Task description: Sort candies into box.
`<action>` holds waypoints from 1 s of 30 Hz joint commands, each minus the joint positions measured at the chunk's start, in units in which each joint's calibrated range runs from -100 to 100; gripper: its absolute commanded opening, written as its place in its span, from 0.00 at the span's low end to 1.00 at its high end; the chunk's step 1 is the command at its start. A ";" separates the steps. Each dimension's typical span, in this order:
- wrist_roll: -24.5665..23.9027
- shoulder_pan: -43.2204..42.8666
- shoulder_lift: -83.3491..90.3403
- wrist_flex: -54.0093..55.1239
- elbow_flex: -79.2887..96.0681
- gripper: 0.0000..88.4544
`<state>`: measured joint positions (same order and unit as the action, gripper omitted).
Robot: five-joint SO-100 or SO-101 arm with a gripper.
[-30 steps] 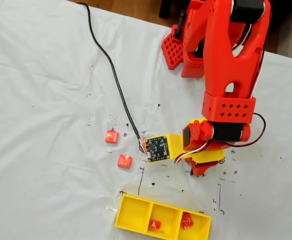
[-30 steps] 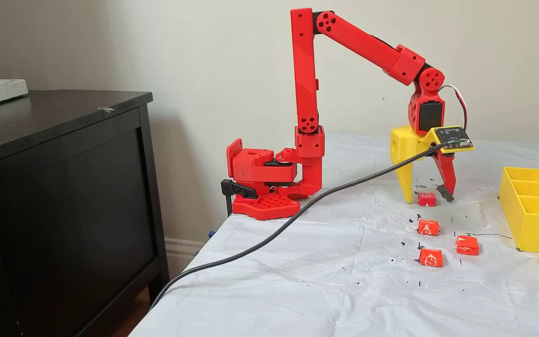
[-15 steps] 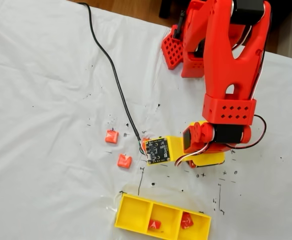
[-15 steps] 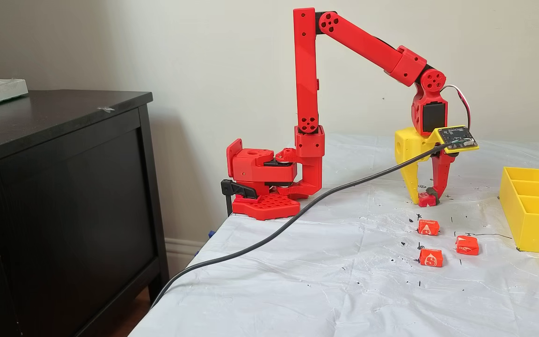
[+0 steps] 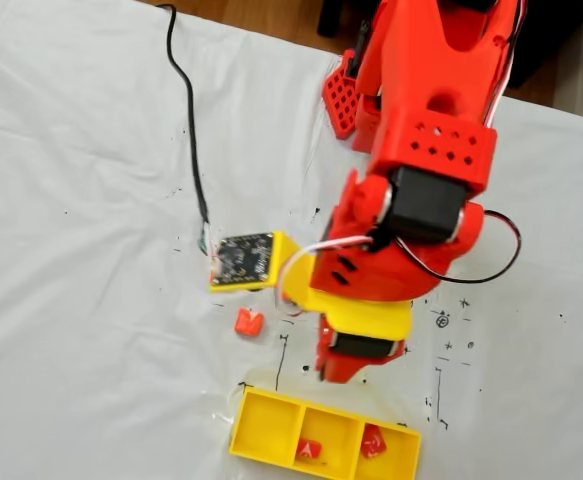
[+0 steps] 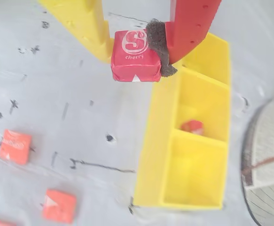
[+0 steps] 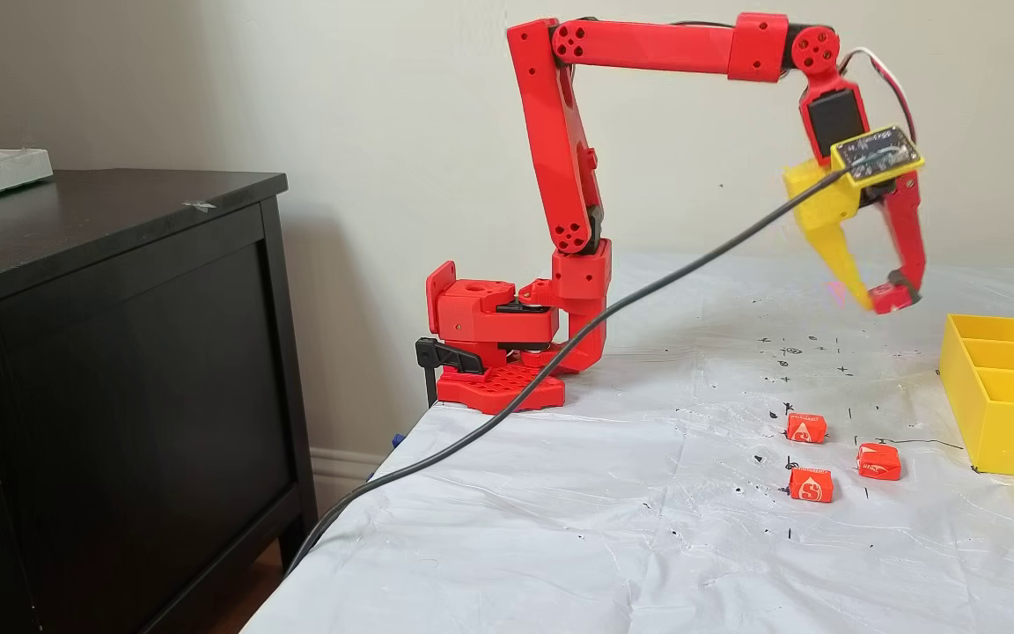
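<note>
My gripper (image 6: 136, 52) is shut on a red candy (image 6: 134, 56) marked "cherry", pinched between the yellow finger (image 6: 87, 23) and the red padded finger (image 6: 188, 28). In a fixed view the gripper (image 7: 881, 298) hangs high above the table with this candy (image 7: 887, 301), a little left of the yellow box (image 7: 1000, 431). In the wrist view the box (image 6: 151, 155) lies just right of the held candy, with one candy (image 6: 192, 126) in its middle compartment. In a fixed view two candies (image 5: 309, 450) (image 5: 372, 440) lie in the box (image 5: 321, 408). Three loose candies (image 7: 806, 428) (image 7: 878, 460) (image 7: 811, 485) rest on the cloth.
A black cable (image 7: 560, 361) runs from the yellow camera mount (image 7: 877, 154) across the white cloth and off the table's left edge. The red arm base (image 7: 489, 352) is clamped at the table's left end. A dark cabinet (image 7: 111, 352) stands left of the table.
The gripper closed on the candy at the table, then rose high with it and swung toward the box. The cable and camera mount moved with it.
</note>
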<state>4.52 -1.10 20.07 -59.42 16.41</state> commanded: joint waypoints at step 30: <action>3.08 4.27 -25.16 3.63 -32.11 0.00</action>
<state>7.25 3.78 -6.92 -56.20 -8.53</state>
